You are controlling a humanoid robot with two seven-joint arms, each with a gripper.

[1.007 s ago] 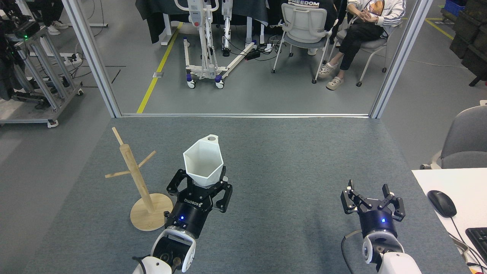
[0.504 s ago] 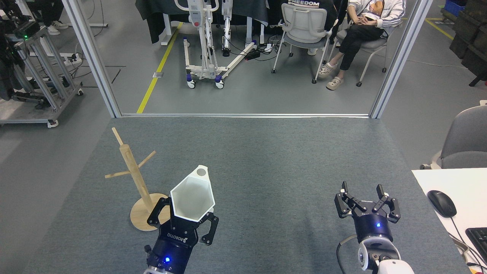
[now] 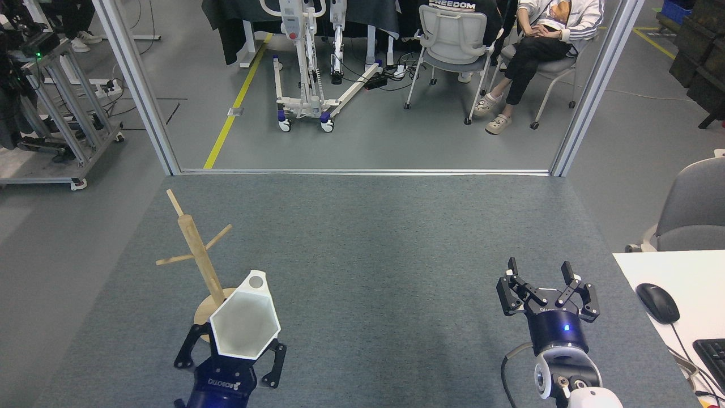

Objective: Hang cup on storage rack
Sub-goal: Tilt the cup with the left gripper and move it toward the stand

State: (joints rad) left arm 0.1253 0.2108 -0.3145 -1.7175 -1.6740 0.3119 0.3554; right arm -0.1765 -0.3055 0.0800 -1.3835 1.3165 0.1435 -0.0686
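1. A grey carpeted worktop (image 3: pixel 396 238) seen from the robot's head, with both arms entering from the bottom edge
2. The left pincer (image 3: pixel 229 354) is clenched around the lower body of the cup (image 3: pixel 244 323), a white faceted cup with a hexagonal rim, mouth facing up toward the camera
3. The cup's side tab (image 3: pixel 256 280), with its round hole, points away from the robot
4. The storage rack (image 3: pixel 195 249), a light wooden post with thin angled pegs on a round base, stands just behind and left of the cup; in this view the cup overlaps its base
5. The right pincer (image 3: pixel 545 286) rests well apart on the right, jaws spread and empty
6. Judged step: carrying the cup to the rack, not yet hung
7. The next move likely calls for carrying the cup further left and lower, not yet sliding it on a peg
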